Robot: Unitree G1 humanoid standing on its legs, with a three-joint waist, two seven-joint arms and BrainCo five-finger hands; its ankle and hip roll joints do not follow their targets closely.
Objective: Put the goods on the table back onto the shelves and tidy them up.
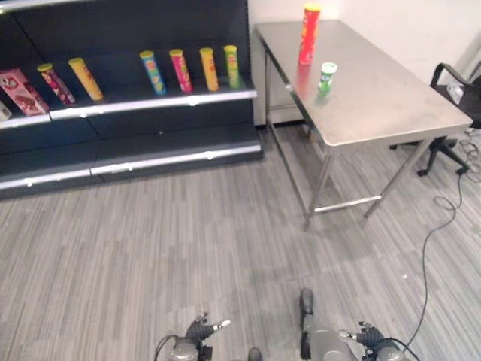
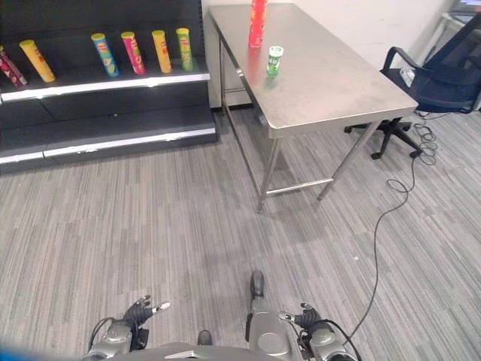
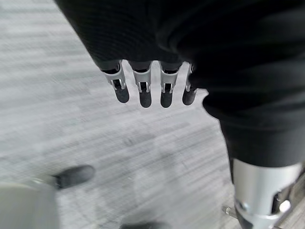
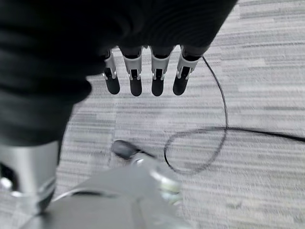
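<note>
A tall red can (image 1: 309,34) stands at the far end of a steel table (image 1: 391,105), and a short green can (image 1: 327,77) stands a little nearer on it. To the left, a dark shelf unit (image 1: 150,99) holds several upright cans (image 1: 180,70) and a pink box (image 1: 22,90). My left hand (image 1: 197,335) and right hand (image 1: 368,336) hang low at the bottom of the view, far from the table. In the wrist views the left hand's fingers (image 3: 142,90) and the right hand's fingers (image 4: 135,78) are straight over the grey floor, holding nothing.
A black office chair (image 2: 428,83) stands right of the table. The table's thin legs and crossbar (image 1: 347,204) face me. The shelf's lower board (image 1: 173,158) reaches out near floor level. Grey striped floor lies between me and both.
</note>
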